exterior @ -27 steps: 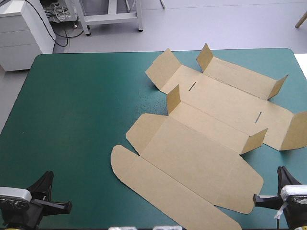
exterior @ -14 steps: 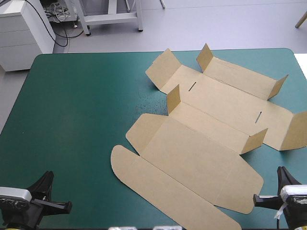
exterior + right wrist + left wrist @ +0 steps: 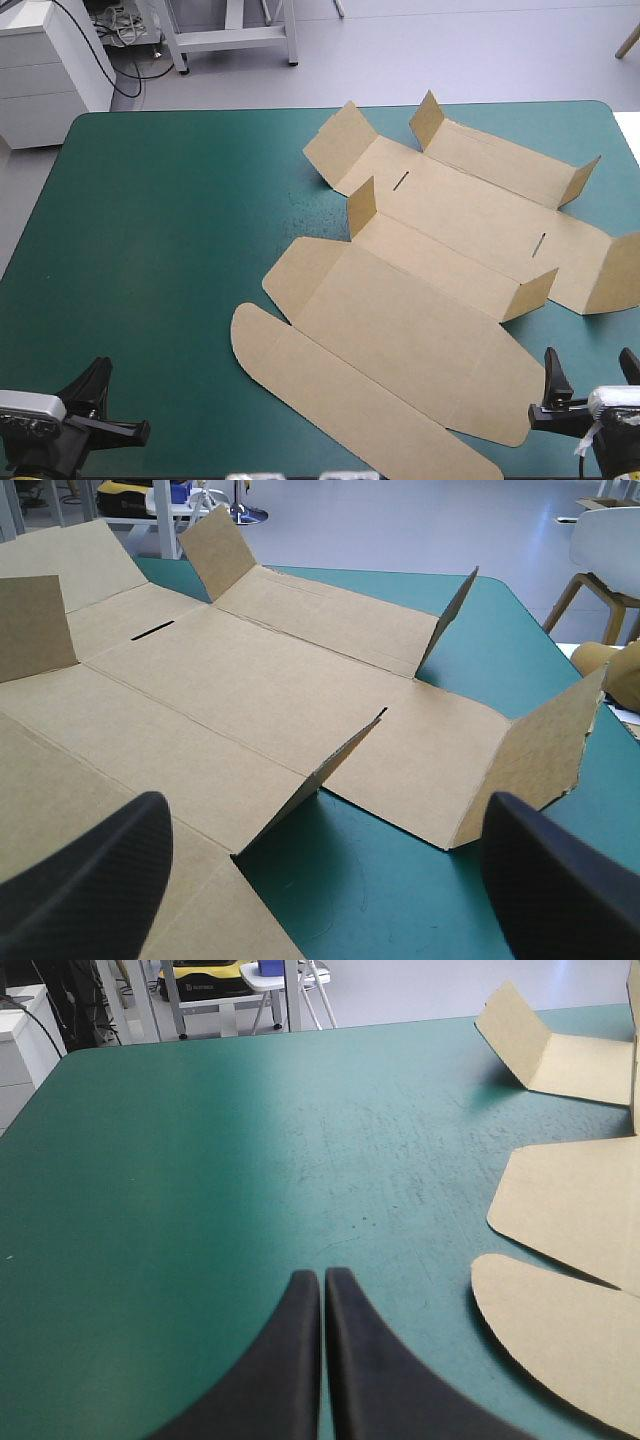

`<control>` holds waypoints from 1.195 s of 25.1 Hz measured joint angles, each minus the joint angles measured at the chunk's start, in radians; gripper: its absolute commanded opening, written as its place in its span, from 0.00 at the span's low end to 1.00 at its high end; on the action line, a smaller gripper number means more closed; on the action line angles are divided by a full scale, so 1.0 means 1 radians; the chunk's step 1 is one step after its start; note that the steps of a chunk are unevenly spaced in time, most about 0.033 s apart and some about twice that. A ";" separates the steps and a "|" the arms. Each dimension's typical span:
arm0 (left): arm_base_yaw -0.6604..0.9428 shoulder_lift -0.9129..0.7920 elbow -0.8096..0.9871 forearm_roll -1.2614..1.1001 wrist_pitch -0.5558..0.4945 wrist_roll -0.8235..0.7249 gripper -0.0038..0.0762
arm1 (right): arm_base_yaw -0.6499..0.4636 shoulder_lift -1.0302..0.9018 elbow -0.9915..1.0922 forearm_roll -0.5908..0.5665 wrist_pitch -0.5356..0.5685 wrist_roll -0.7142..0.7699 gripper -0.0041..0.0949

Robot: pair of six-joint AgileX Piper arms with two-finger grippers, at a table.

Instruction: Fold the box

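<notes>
Desk (image 3: 180,250): your box (image 3: 440,270) lies flat, unfolded.
Left gripper (image 3: 320,1276): closed, idle.
Right gripper (image 3: 322,815): open beside it, probably ready to grip.

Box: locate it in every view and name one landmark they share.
High view: box spread on the table's right half.
Left wrist view: its edge ahead, beside the shut left gripper.
Right wrist view: it lies ahead of the open right gripper.
Landmark: tilted far-left end flap.

Brown box (image 3: 430,290) unfolded flat on table's right half (small side flaps upright), rounded flap nearest.
</notes>
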 measured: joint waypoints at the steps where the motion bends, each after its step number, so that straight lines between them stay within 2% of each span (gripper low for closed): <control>1: 0.000 0.000 0.000 0.000 0.000 0.000 0.04 | 0.000 0.000 0.000 -0.006 0.001 0.027 0.84; 4: 0.000 0.000 0.000 0.000 0.000 0.000 0.04 | 0.000 0.031 -0.014 -0.013 0.030 0.099 0.84; 7: 0.000 0.000 0.000 0.000 0.000 -0.001 0.04 | 0.000 0.144 -0.093 -0.016 0.101 0.245 0.84; 11: 0.000 0.000 0.000 0.000 0.000 -0.001 0.04 | 0.000 0.288 -0.179 -0.013 0.174 0.340 0.84; 16: 0.000 0.000 0.000 0.000 0.000 -0.001 0.04 | 0.000 0.494 -0.269 0.038 0.237 0.383 0.84; 22: 0.000 0.000 0.000 0.000 0.000 -0.001 0.04 | 0.000 0.796 -0.356 0.092 0.239 0.395 0.84; 30: 0.000 0.000 0.000 0.000 -0.001 -0.001 0.04 | 0.000 1.114 -0.504 0.100 0.256 0.424 0.84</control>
